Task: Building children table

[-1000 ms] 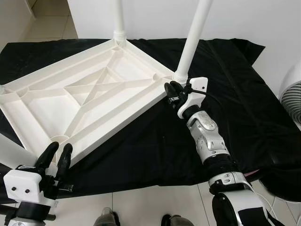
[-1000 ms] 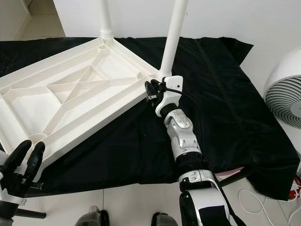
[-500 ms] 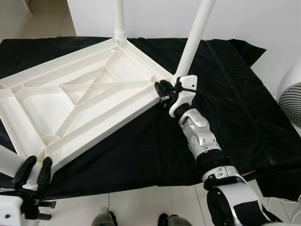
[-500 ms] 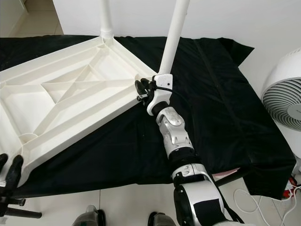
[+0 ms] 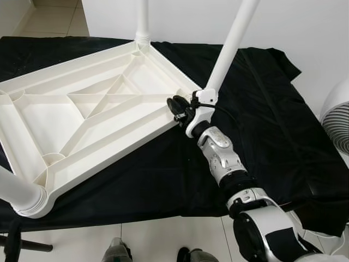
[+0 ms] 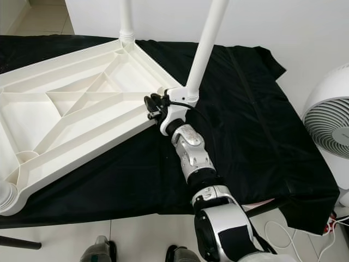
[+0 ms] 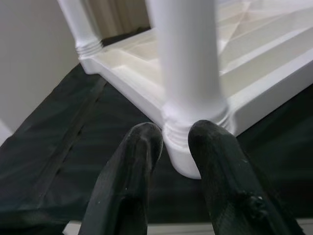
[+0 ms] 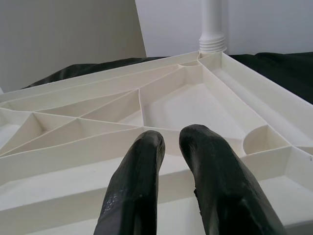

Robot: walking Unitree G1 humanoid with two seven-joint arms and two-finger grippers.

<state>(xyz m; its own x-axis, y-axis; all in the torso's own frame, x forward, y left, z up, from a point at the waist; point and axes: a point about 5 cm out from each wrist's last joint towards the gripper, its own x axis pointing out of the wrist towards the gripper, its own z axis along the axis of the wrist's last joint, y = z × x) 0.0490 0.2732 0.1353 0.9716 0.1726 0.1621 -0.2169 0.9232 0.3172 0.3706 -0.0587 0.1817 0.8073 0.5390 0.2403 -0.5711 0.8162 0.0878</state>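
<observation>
Since a second ago the left gripper, then raised at the near left corner of the tabletop in the head views, has moved almost out of those views, and the right gripper has slid along the near edge away from the base of the right leg, toward the left.

The white ribbed plastic tabletop (image 5: 92,117) lies upside down on a black cloth (image 5: 262,120) spread over a raised surface, its underside of diagonal ribs and triangular cells facing up. Three white round plastic legs stand screwed into its corners: a far leg (image 5: 143,22), a right leg (image 5: 229,46) tilted toward the right, and a near left leg (image 5: 19,194) at the corner closest to the robot.

The right gripper (image 5: 179,107) rests at the tabletop's near right edge, just beside the right leg's socket. In the right wrist view its two black fingers (image 8: 142,191) lie close together with only a narrow gap, over the rim; they hold nothing.

In the left wrist view the left gripper (image 7: 173,147) sits at the threaded base of the near left leg, its fingers (image 7: 132,171) close together with a narrow gap, in front of the corner socket. Whether they touch the plastic I cannot tell.

Beyond the cloth, a white round fan (image 6: 327,123) stands at the right against a white wall (image 5: 283,22), and pale floor tiles (image 5: 152,240) run along the bottom.
</observation>
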